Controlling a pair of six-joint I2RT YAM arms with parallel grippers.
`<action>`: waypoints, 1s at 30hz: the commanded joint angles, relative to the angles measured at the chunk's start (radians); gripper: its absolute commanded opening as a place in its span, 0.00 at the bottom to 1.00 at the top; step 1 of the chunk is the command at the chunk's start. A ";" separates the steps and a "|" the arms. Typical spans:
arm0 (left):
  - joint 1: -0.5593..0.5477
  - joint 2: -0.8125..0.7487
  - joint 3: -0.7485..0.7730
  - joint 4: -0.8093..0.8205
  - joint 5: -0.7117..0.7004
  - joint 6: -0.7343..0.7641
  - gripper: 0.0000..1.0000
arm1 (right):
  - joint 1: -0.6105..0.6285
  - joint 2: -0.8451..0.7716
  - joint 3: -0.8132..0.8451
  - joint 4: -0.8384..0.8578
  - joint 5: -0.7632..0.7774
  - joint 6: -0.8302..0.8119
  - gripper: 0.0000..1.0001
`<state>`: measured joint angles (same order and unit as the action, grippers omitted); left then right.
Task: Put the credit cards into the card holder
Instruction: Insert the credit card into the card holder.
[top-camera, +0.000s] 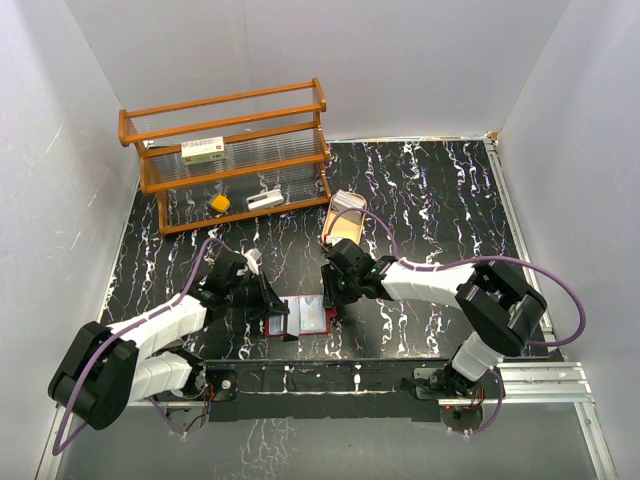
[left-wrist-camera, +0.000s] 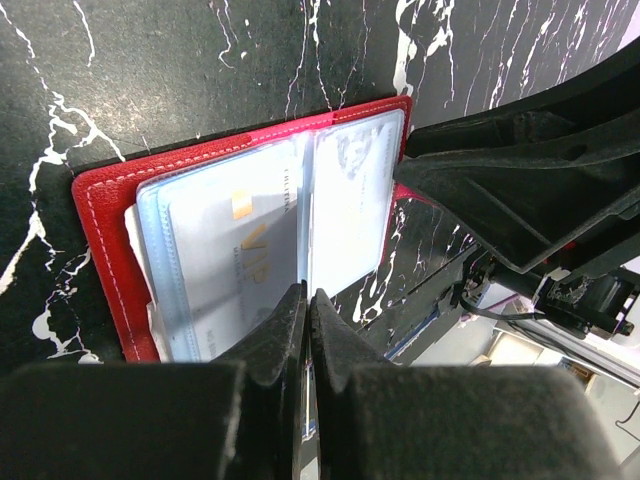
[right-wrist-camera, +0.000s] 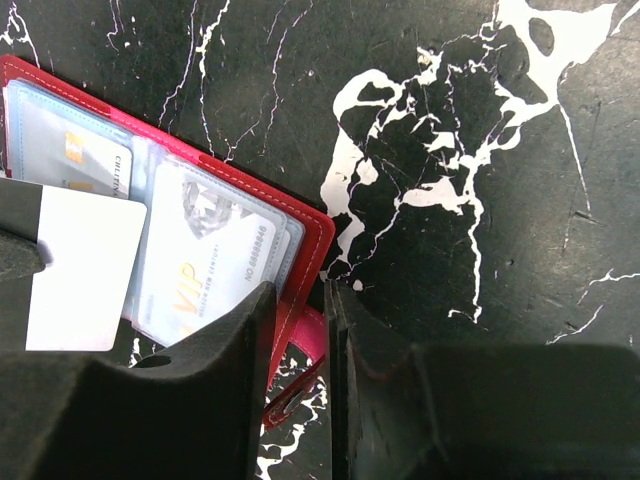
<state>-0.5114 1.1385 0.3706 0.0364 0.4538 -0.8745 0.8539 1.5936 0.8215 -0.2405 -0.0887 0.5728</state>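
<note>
Red wallet lies open and flat on the black marbled table, pockets up, right between my two grippers. Its clear bluish sleeves have cards in them. One page holds a card with a gold chip, and the other page, by the wallet's outer edge, holds a card with VIP printed on it.

My left gripper is squeezed tight together at the wallet's middle fold. From the right wrist view it has a blank white card pinched by one edge, held just over the chip-card page and overlapping it. Can't tell if any corner of that card is inside a sleeve.

My right gripper is at the opposite side of the wallet. Its fingers are a narrow gap apart, straddling the wallet's red rim and the little snap tab. Both sit in that gap, but honestly I can't tell whether the fingers are biting on them or just hanging around them.

Other stuff: a tan oval tray sits near the wallet, just beyond its far side. A wooden rack stands well beyond the wallet, off to its left, with a white red-labelled box on the upper shelf.
</note>
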 joint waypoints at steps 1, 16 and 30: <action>0.007 -0.001 0.028 -0.017 0.018 0.000 0.00 | 0.005 -0.021 0.045 -0.024 0.039 -0.012 0.26; 0.007 -0.001 0.002 0.062 0.049 -0.037 0.00 | 0.017 -0.021 0.071 0.012 0.019 0.041 0.41; 0.008 -0.002 0.009 -0.002 0.003 -0.007 0.00 | 0.042 0.052 0.093 -0.067 0.077 0.019 0.29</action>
<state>-0.5087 1.1393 0.3695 0.0692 0.4622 -0.8970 0.8848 1.6302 0.8791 -0.2852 -0.0502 0.6037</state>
